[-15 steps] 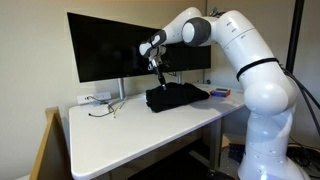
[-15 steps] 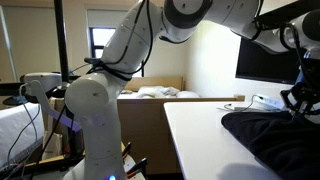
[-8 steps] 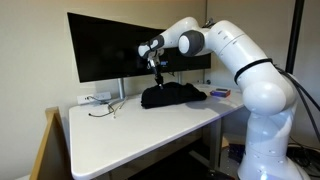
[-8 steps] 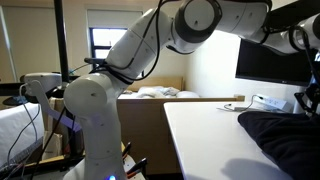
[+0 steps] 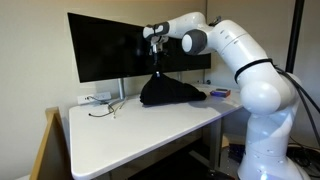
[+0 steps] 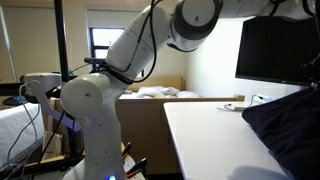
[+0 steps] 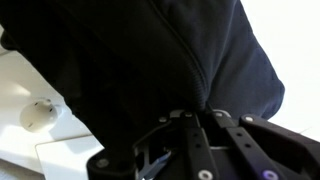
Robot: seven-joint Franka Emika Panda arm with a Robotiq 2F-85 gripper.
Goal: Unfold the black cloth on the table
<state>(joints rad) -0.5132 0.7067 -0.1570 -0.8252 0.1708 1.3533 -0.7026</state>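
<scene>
The black cloth (image 5: 168, 91) hangs in a tent shape from my gripper (image 5: 156, 45), its lower edge resting on the white table (image 5: 130, 130) in front of the monitors. In an exterior view the cloth (image 6: 290, 125) fills the right side above the table (image 6: 210, 140); the gripper is out of frame there. In the wrist view the cloth (image 7: 150, 60) covers most of the picture and my gripper (image 7: 196, 118) is shut on a pinched fold of it.
Two black monitors (image 5: 110, 45) stand behind the cloth. Loose cables (image 5: 105, 105) lie at the table's back left. A small object (image 5: 220, 92) lies at the back right. A wooden frame (image 5: 45, 150) stands beside the table.
My gripper has risen and moved slightly left, lifting the pinched part of the cloth from a flat heap into a tall peak.
</scene>
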